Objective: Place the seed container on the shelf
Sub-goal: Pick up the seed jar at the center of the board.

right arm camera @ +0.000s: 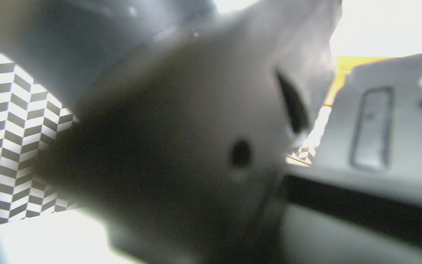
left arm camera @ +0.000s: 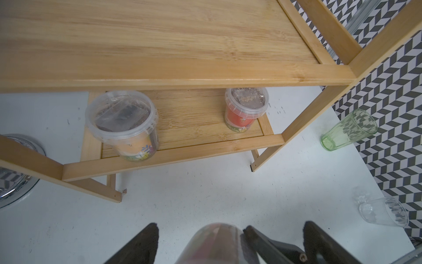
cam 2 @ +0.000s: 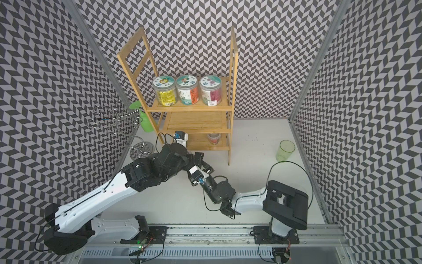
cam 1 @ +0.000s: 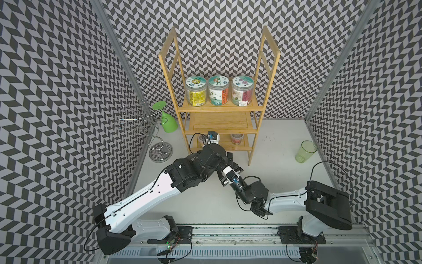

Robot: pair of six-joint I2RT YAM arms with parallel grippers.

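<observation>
The seed container (left arm camera: pixel 217 244) is shown only in the left wrist view, as a blurred clear tub with reddish contents. It is in front of the shelf (left arm camera: pixel 159 34) and not on it. It is framed by the widely parted fingers (left arm camera: pixel 146 244) of the left gripper (left arm camera: pixel 231 225), and a gap is seen between it and that finger. A third dark finger (left arm camera: pixel 262 242) is set against its side; whose finger it is cannot be told for certain.

In both top views this spot is covered by the left arm (cam 1: pixel 159 189). There the right gripper (cam 1: pixel 233 162) is seen just in front of the shelf's lowest tier, partly hidden, so how far it is open and whether anything is held cannot be told. The right wrist view is mostly filled by a dark blur.

On the lowest tier an orange-labelled tub (left arm camera: pixel 127 128) and a red-labelled tub (left arm camera: pixel 245 107) are set well apart. Three jars (cam 1: pixel 219 91) on the top tier are shown only from above. A clear glass (left arm camera: pixel 383 212), near the green cup (cam 1: pixel 304 151) that stands apart from the shelf, is seen in the left wrist view alone.
</observation>
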